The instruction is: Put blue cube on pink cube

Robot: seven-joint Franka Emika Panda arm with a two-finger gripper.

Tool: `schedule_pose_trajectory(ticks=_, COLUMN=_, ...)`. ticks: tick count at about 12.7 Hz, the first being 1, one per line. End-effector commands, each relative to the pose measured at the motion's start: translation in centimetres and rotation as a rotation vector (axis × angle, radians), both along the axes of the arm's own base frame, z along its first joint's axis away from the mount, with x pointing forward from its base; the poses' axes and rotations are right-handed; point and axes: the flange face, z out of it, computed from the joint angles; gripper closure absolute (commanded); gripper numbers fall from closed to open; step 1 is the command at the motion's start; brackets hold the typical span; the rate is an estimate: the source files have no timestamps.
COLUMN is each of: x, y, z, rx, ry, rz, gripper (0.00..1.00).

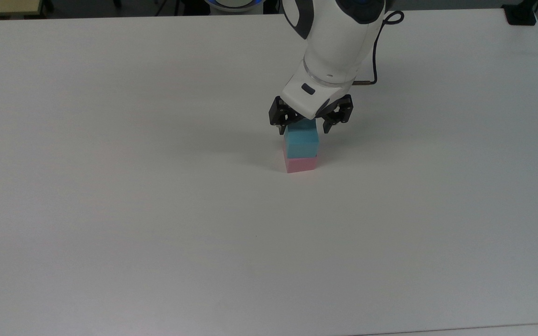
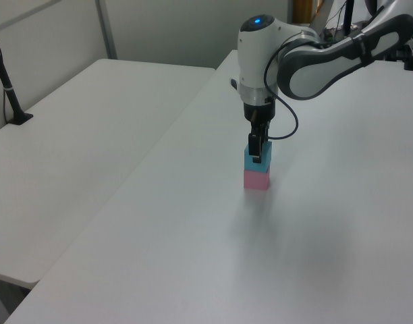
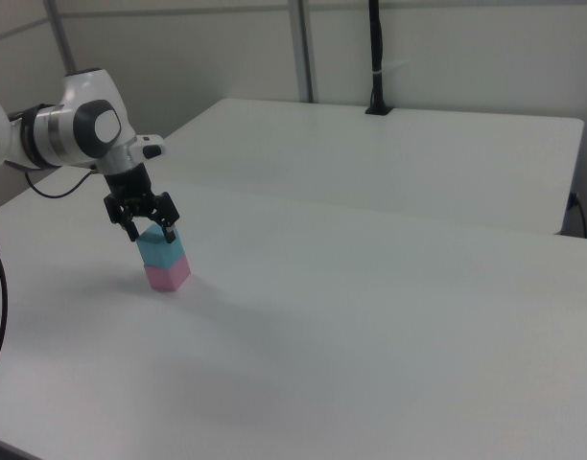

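Observation:
The light blue cube (image 1: 301, 142) rests squarely on top of the pink cube (image 1: 301, 164), which stands on the white table (image 1: 157, 224) a little behind its middle. My gripper (image 1: 304, 125) hangs just above the stack, open, with one black finger on each side of the blue cube's top edge and a gap to the cube on both sides. The left view shows the blue cube (image 2: 257, 160) over the pink cube (image 2: 256, 179) under the gripper (image 2: 256, 150). The right view has the same stack, blue cube (image 3: 159, 249) on pink cube (image 3: 168, 276), below the gripper (image 3: 150, 230).
A black cable (image 1: 375, 51) loops off the wrist. A second white table (image 2: 78, 135) adjoins this one, with a black post (image 2: 7, 88) clamped at its far edge. The table edge runs along the top view's bottom.

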Motion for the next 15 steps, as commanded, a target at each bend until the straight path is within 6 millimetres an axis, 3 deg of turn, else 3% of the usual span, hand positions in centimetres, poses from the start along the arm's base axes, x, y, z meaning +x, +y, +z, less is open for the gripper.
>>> schedule_pose_trajectory(ticks=1, x=-0.1, y=-0.6, z=1.2, rx=-0.022, ry=-0.035, rz=-0.095, gripper=0.00)
schedule_pose_trajectory(ticks=5, x=-0.8, y=-6.2, z=8.7, rx=0.002, ry=-0.065, rz=-0.202, gripper=0.00)
schedule_pose_trajectory(ticks=11, x=-4.5, y=-19.2, z=20.5, rx=0.032, ry=-0.131, rz=-0.257, gripper=0.00)
schedule_pose_trajectory(ticks=15, x=-7.9, y=-24.5, z=24.7, rx=0.095, ry=-0.143, rz=-0.239, gripper=0.00)
